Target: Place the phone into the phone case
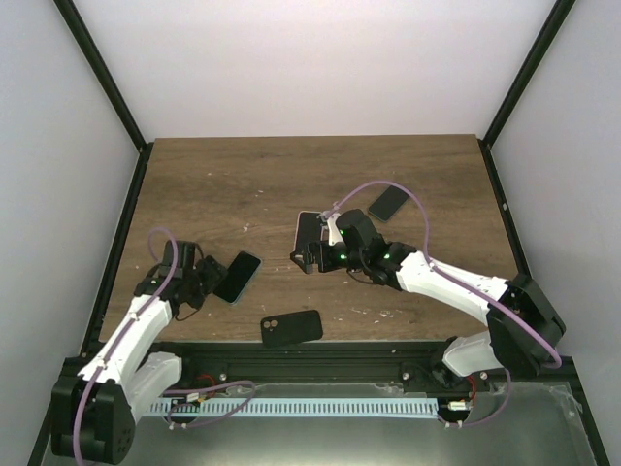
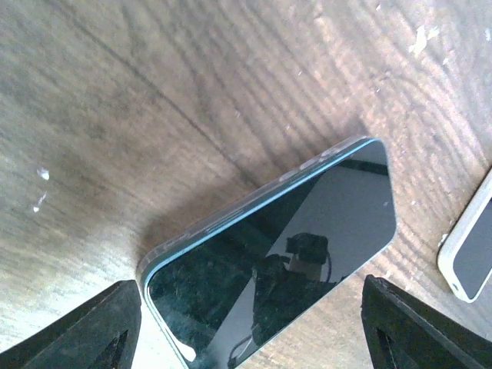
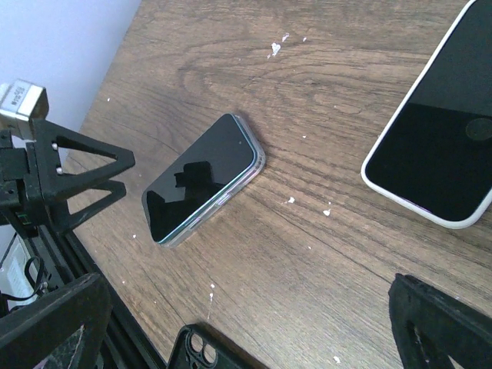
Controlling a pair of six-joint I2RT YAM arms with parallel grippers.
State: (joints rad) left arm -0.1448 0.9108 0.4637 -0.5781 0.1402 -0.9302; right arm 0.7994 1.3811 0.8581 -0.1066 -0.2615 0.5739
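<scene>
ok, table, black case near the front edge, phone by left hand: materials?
Table: wood or wood-look laminate, matte, visible grain, pale scuffs. Black case: likely soft plastic or rubber, dull, little glare. Phone: glossy glass face with sharp reflections; rim looks translucent, maybe clear plastic.

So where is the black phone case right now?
In the top view the black phone case lies flat by the near edge of the table, about centred, just right of and nearer than the phone at the left hand.
</scene>
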